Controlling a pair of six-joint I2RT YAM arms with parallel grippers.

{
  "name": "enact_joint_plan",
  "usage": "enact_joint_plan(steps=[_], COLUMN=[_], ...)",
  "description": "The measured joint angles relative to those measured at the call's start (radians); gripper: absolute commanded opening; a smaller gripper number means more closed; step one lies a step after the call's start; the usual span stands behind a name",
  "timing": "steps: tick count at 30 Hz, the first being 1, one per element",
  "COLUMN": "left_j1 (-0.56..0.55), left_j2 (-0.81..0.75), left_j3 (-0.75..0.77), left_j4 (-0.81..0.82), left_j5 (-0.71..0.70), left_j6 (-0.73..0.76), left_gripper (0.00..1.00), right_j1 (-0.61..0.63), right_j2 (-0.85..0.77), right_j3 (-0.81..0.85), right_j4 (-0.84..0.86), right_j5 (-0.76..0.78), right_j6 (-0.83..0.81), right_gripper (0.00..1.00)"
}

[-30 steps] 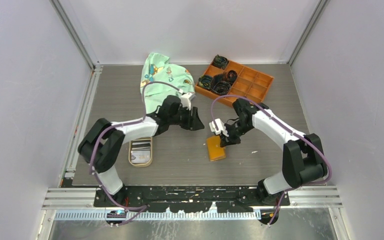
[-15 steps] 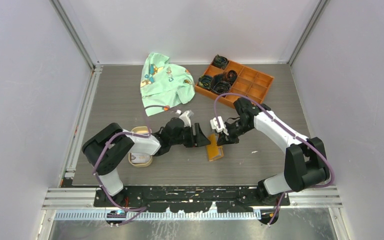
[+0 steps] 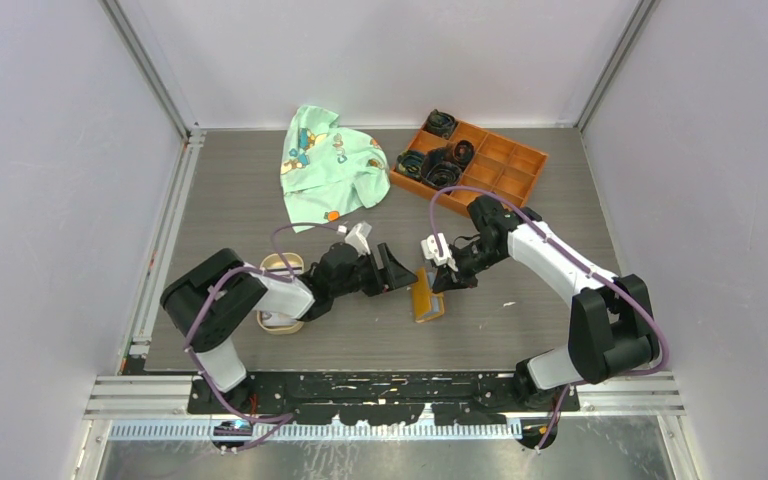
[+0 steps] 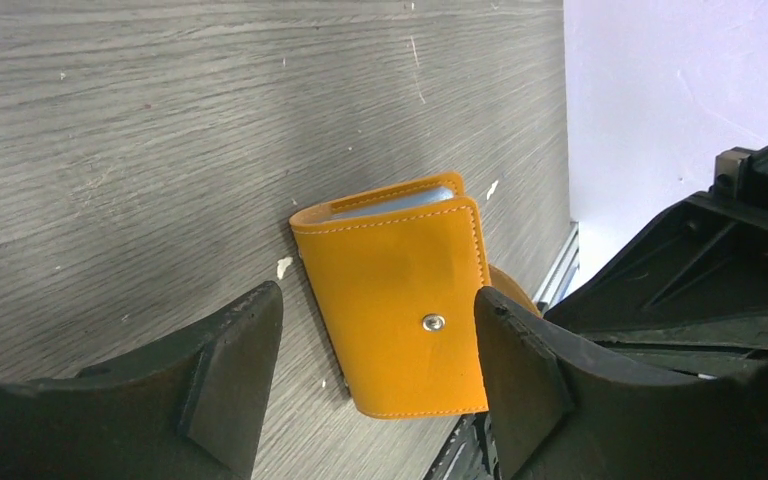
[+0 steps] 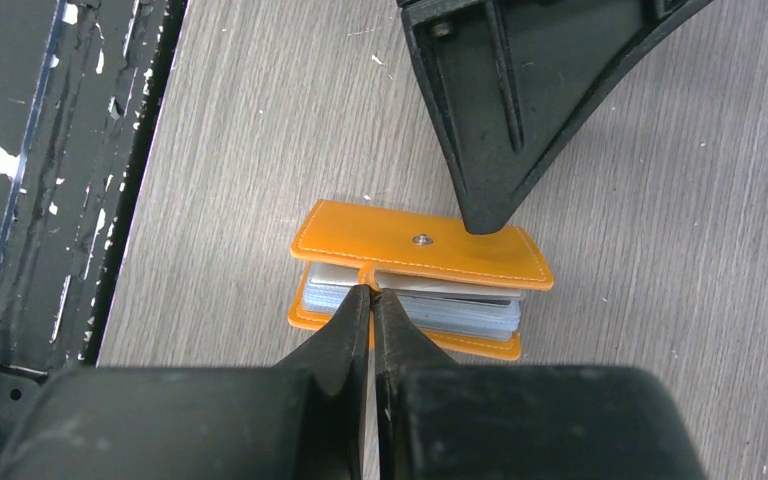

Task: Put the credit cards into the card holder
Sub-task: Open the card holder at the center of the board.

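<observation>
The left arm (image 3: 260,285) lies low, folded sharply at the elbow and stretched rightward with the left fingers (image 4: 230,370) spread wide apart, while the right arm (image 3: 550,255) arches in from the right, the right fingers (image 5: 345,330) pressed together, tips angled downward.

Dish (image 3: 284,264) at lower left of the top view half hidden under the left arm (image 3: 250,290), cards (image 3: 277,319) in it too small to tell, holder's (image 4: 400,270) lower right corner behind a left pincer (image 4: 375,305) finger
</observation>
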Motion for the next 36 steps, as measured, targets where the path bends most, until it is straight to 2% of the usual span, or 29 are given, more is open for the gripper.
enact_joint_plan(steps=[5,9,18,25,32,36], left_j1=[-0.011,-0.039,-0.128,-0.163,-0.166,-0.166], left_j2=[-0.036,-0.102,-0.154,-0.145,-0.122,-0.121], left_j3=[0.0,0.006,0.182,0.256,0.297,0.306], left_j4=[-0.033,-0.123,-0.481,-0.636,-0.713,-0.743], left_j5=[-0.033,-0.086,-0.273,-0.33,-0.349,-0.368], left_j6=[-0.008,0.005,0.047,0.091,0.143,0.173], left_gripper=[0.72,0.72,0.72,0.7,0.61,0.51], right_j1=[0.0,0.0,0.008,0.008,0.008,0.008], right_j2=[-0.005,-0.01,-0.011,-0.011,-0.017,-0.017], right_j3=[0.0,0.0,0.0,0.0,0.0,0.0], right_j4=[-0.002,-0.005,-0.008,-0.009,-0.01,-0.009], right_j5=[-0.008,-0.011,-0.011,-0.011,-0.011,-0.011], right_j6=[-0.002,-0.002,-0.003,-0.003,-0.003,-0.006], right_gripper=[0.01,0.01,0.01,0.01,0.01,0.01])
